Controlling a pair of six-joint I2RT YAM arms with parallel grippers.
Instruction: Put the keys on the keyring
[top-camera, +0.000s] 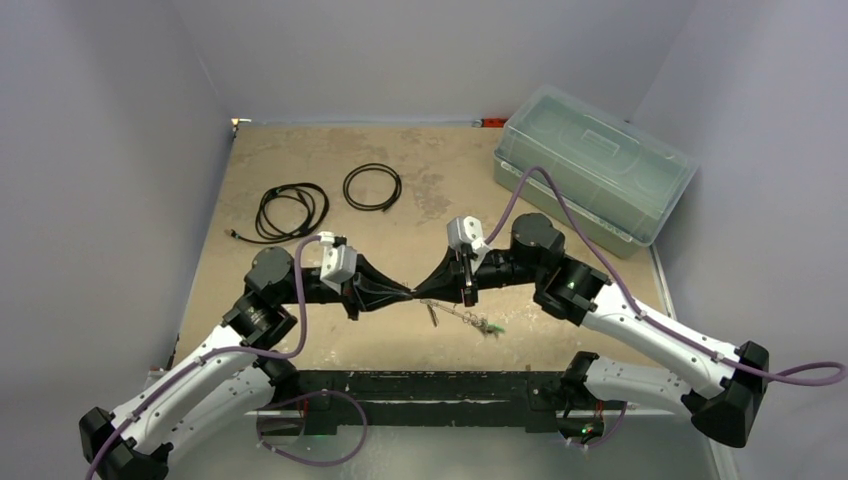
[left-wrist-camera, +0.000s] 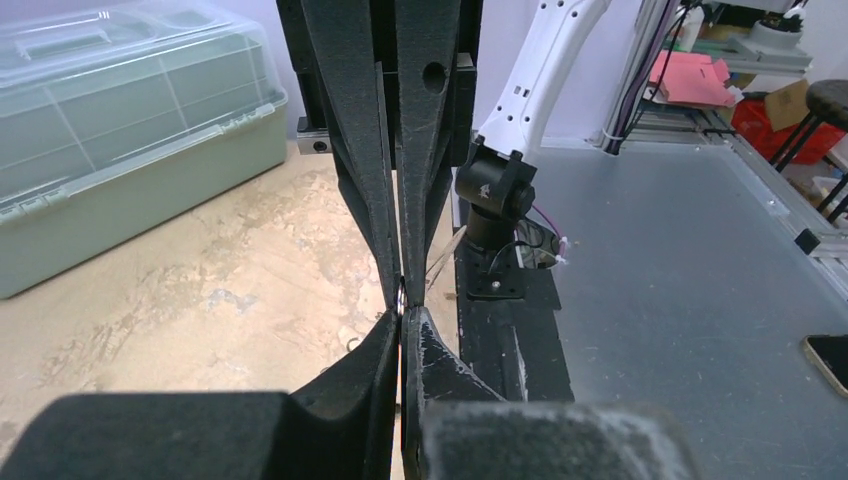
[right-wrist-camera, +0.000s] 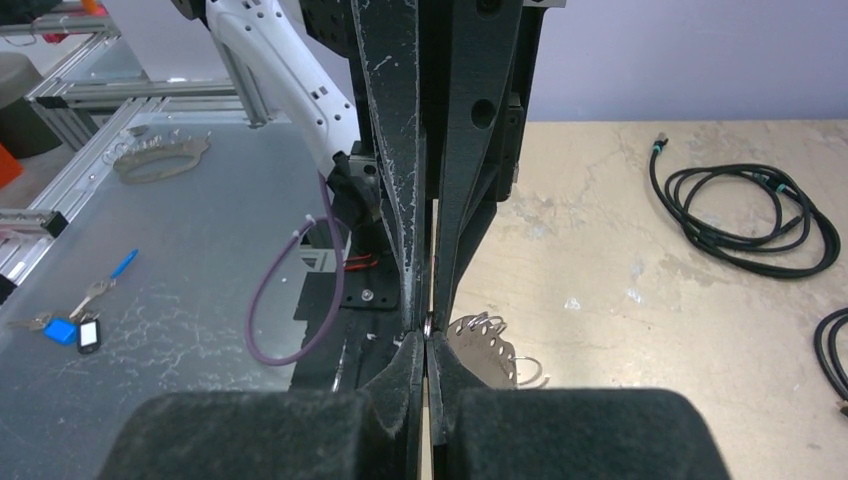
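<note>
Left pincer is clenched, meeting the right pincer, also clenched, tip to tip. A glint of metal sits where they touch; I cannot tell which of them grips it. The keyring runs from that point toward 4 o'clock, its long axis on that line, with keys strung along it. It lies nearer the right arm. Both arms reach inward, wrists low and level.

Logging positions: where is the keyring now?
Top view: the keyring is held up front-centre over the table, just right of where the left pincer and right pincer meet tip to tip.
</note>
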